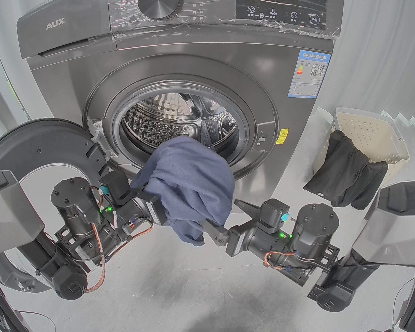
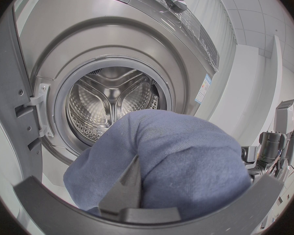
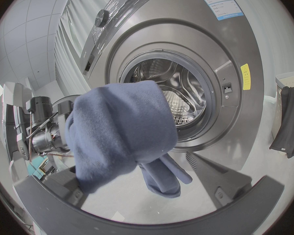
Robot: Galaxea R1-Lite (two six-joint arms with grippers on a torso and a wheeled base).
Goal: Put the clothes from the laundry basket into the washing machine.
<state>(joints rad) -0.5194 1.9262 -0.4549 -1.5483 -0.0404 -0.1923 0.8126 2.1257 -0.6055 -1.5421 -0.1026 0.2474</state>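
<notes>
the left hand is pinched into a navy garment; one finger shows and the rest is buried in the cloth. the bundled garment hangs above the floor, its upper part against the lower lip of the washing machine opening, before the steel drum. the right hand is spread wide at the garment's lower right edge. the machine's door stands open on the left. a laundry basket sits on the floor right of the machine, with a black garment draped over its rim.
</notes>
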